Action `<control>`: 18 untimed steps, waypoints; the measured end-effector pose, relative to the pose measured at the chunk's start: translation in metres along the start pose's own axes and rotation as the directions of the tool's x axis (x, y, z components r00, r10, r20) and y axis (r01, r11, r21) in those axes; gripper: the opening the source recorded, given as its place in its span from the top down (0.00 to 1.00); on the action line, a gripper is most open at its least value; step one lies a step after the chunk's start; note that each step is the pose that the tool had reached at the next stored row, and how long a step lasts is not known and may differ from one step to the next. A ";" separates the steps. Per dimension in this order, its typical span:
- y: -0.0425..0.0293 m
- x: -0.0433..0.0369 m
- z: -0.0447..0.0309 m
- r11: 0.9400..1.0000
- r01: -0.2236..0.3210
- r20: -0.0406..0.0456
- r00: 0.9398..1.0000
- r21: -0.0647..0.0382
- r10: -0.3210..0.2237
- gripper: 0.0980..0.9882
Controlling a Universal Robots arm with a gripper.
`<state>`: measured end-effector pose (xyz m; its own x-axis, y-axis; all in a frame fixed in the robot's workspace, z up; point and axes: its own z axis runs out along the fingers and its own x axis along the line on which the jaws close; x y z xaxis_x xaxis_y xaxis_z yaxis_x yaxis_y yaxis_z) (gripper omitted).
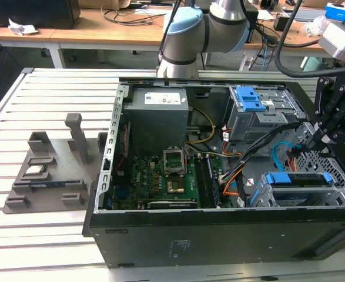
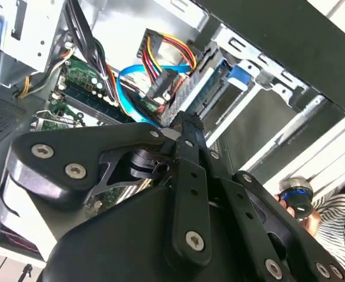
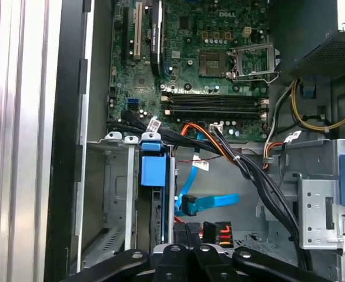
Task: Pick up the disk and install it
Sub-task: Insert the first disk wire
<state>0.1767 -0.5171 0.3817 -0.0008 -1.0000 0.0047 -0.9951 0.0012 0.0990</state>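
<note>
Gripper (image 1: pixel 311 143): over PC case (image 1: pixel 219 235), by drive cage (image 1: pixel 304 188); fingers together, nothing held.
Disk (image 1: pixel 298 178): seated in cage w/ blue bracket, edge-on (image 3: pixel 153 170).
Cables (image 3: pixel 204 202): blue, loose beside.

Metal case, plastic clips, matt black linkage

My gripper (image 2: pixel 187 126) looks like matt black metal with bright steel screw heads, and my arm (image 1: pixel 187 35) shows smooth pale blue plastic caps over brushed grey metal. The computer case (image 1: pixel 219 235) is dull black painted sheet metal; its drive cage (image 3: pixel 116 200) is bare grey steel. The disk (image 1: pixel 304 179) carries glossy blue plastic. The circuit board (image 3: pixel 219 53) is shiny green, and the table (image 1: pixel 43 241) is ribbed pale metal.
</note>
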 end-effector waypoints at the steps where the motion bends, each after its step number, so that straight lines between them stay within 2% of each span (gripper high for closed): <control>1: -0.0001 -0.0054 0.0008 1.000 0.000 0.000 1.000 0.000 0.000 0.99; 3: -0.0007 -0.0227 0.0036 1.000 0.000 0.000 1.000 0.000 0.000 0.99; 4: -0.0013 -0.0239 0.0052 1.000 0.000 0.000 1.000 0.000 0.000 0.99; 7: -0.0015 -0.0239 0.0054 1.000 0.000 -0.001 1.000 0.000 0.000 0.98; 8: -0.0015 -0.0239 0.0054 1.000 0.000 -0.001 1.000 0.000 0.000 0.92; 9: -0.0015 -0.0239 0.0054 1.000 0.000 -0.001 1.000 0.000 0.000 0.92; 10: -0.0016 -0.0240 0.0054 1.000 0.000 -0.001 1.000 0.000 0.000 0.78; 11: -0.0016 -0.0240 0.0054 1.000 0.000 -0.001 1.000 0.000 0.000 0.70; 12: -0.0016 -0.0240 0.0057 1.000 0.000 -0.001 1.000 0.000 0.000 0.70; 15: -0.0028 -0.0240 0.0085 1.000 -0.001 -0.014 1.000 0.000 0.001 0.70; 18: -0.0056 -0.0240 0.0146 1.000 -0.001 -0.015 1.000 0.000 0.001 0.70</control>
<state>0.1809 -0.4932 0.3665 -0.0008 -0.9998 0.0196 -0.9951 0.0027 0.0990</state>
